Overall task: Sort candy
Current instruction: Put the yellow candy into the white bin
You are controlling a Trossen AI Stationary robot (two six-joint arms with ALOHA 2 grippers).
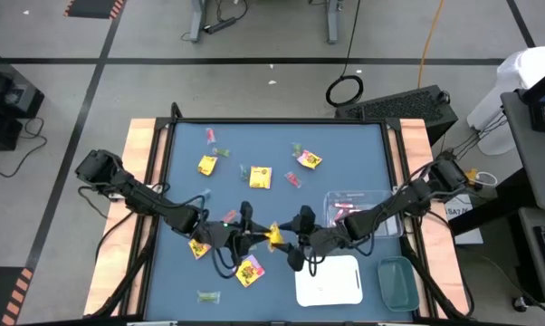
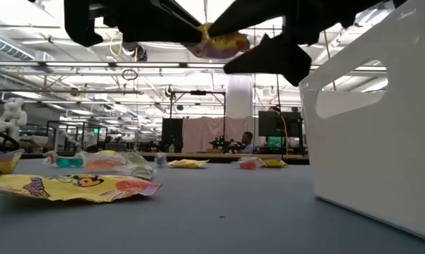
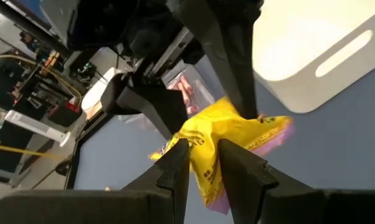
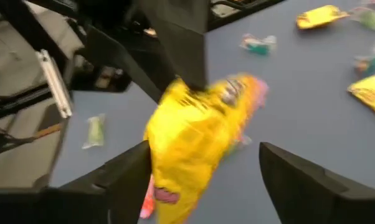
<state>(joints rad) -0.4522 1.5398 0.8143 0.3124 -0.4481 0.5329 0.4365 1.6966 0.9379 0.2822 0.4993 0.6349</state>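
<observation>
A yellow candy packet with pink marks (image 1: 274, 235) hangs in the air above the table's near middle, between my two grippers. My left gripper (image 3: 203, 149) reaches in from the left and is shut on the packet (image 3: 228, 134). My right gripper (image 4: 205, 149) faces it from the right and is open, with one finger on either side of the same packet (image 4: 194, 130). I cannot tell whether those fingers touch it. In the low view the packet (image 2: 219, 44) is well above the table. More yellow packets (image 1: 260, 177), pink sticks and small green pieces lie flat on the blue mat. My left gripper pinches the yellow packet between its two fingers (image 3: 175, 165), at the packet's end nearest that arm (image 3: 206, 171). The fingers come in about level from the table's left. The packet is lifted clear of the table, and its free end (image 3: 271, 127) sticks out toward my right gripper.
A white tray (image 1: 329, 281) and a green-tinted tray (image 1: 397, 282) stand at the near right. A clear tray (image 1: 358, 206) holding pink sticks sits under the right arm. Loose candy lies on the mat: yellow packets (image 1: 250, 270) (image 1: 207, 165) (image 1: 309, 160) and a green piece (image 1: 206, 295).
</observation>
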